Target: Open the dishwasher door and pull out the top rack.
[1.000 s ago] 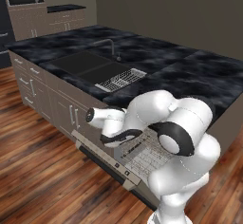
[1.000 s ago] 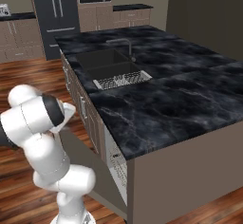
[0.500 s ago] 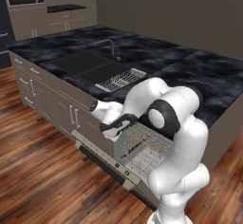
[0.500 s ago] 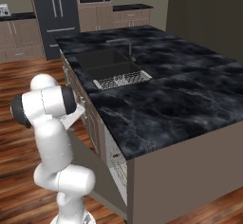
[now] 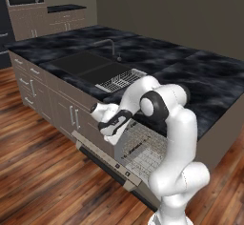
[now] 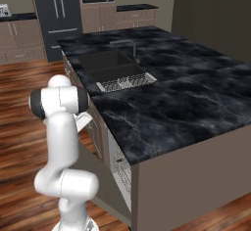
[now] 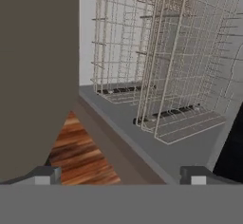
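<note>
The dishwasher door point(image 5: 110, 164) hangs open and lowered, its beige button strip facing up along the front edge. Behind it the light-grey wire top rack point(image 5: 141, 139) sits inside the tub. My gripper point(image 5: 117, 125) hovers at the left side of the opening, just above the door and short of the rack. In the hand view the fingertips point(image 7: 45, 175) stand far apart with nothing between them, so the gripper is open. Wire racks point(image 7: 156, 57) rise ahead of them over the grey inner surface point(image 7: 142, 140). I cannot tell there which rack is the top one.
A black marble island top point(image 5: 200, 81) holds a black sink point(image 5: 88, 64) and a small white dish-drainer grid point(image 5: 119, 79). Taupe cabinet doors point(image 5: 66, 112) with short silver handles stand left of the dishwasher. Wood floor point(image 5: 43, 171) lies open in front.
The arm's elbow has swung up and toward the island. The hand has edged slightly closer to the dishwasher opening. The door has stayed open.
</note>
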